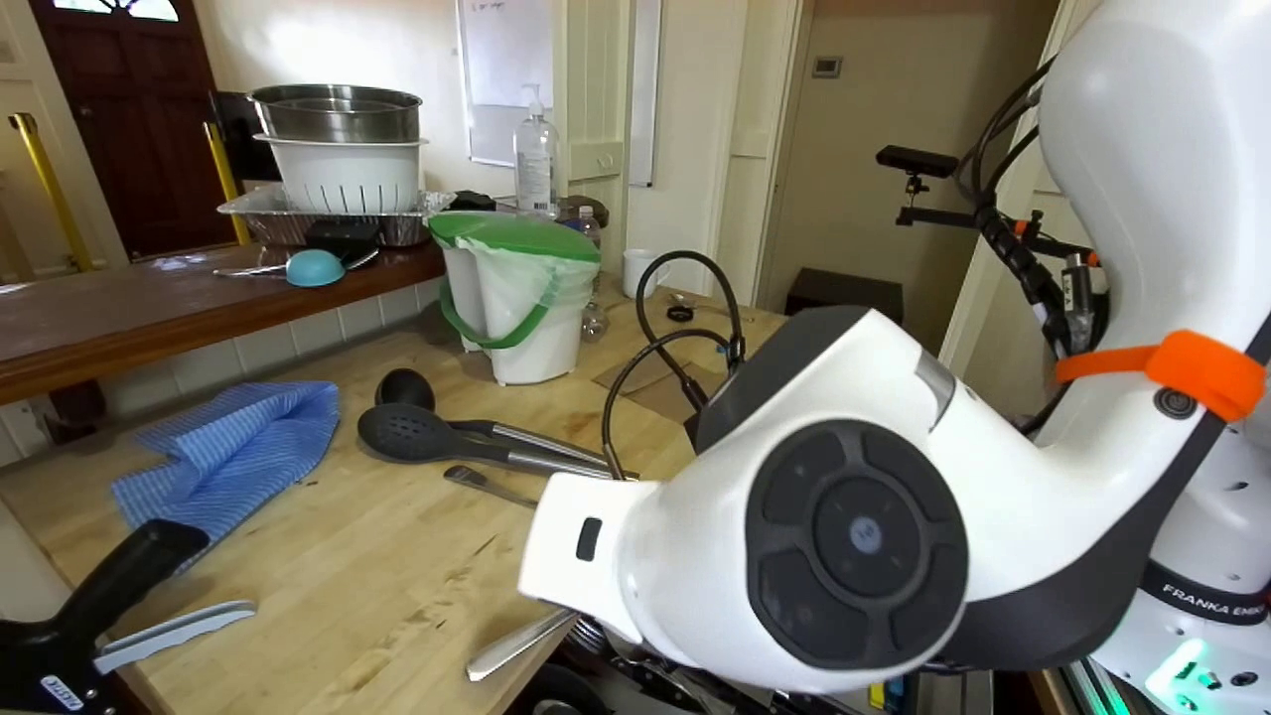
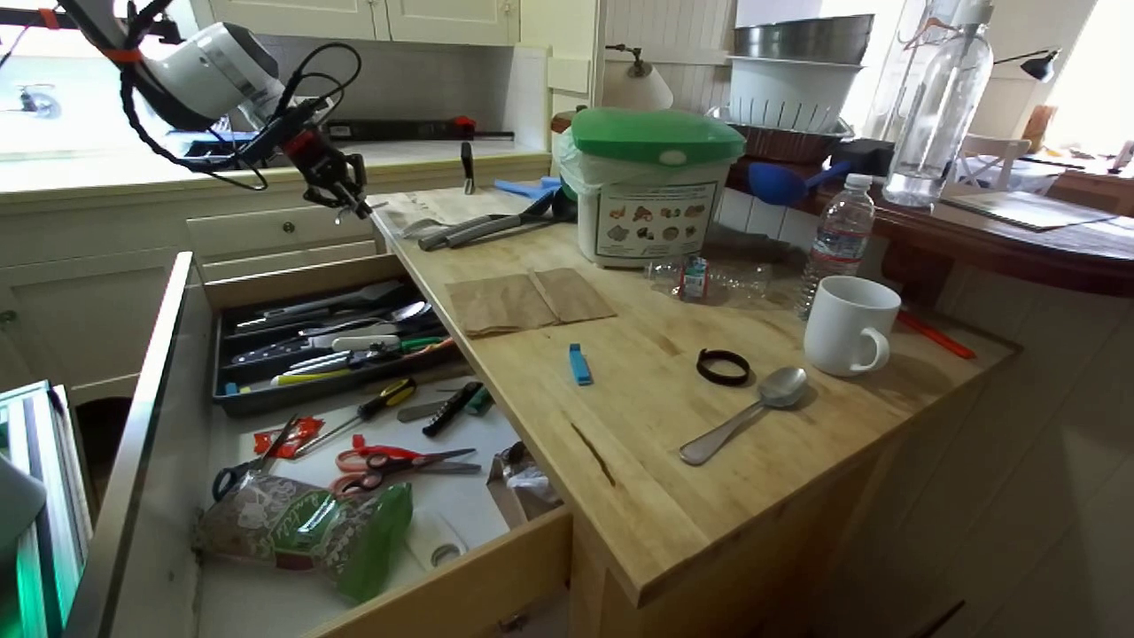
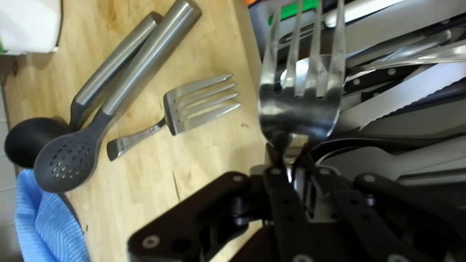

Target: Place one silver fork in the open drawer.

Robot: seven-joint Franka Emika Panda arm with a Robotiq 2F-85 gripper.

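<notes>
My gripper (image 3: 291,169) is shut on a silver fork (image 3: 298,112) at its neck, tines pointing away from the fingers. In the wrist view the fork's head overlaps the counter edge and the utensils in the drawer. The handle (image 1: 516,645) of the held fork shows past the wrist in an exterior view. In an exterior view the gripper (image 2: 353,197) is above the far end of the open drawer (image 2: 483,567), by the counter edge. Another silver fork (image 3: 200,105) lies on the counter, tines toward the drawer; part of its handle (image 1: 487,485) shows beside the ladles.
A dark utensil tray (image 2: 292,390) fills the drawer's far part; scissors (image 2: 381,465) and a bag (image 2: 301,523) lie nearer. A ladle (image 3: 40,140), slotted spoon (image 3: 69,160) and blue cloth (image 3: 51,218) lie on the counter. A green-lidded bin (image 2: 651,195) stands behind.
</notes>
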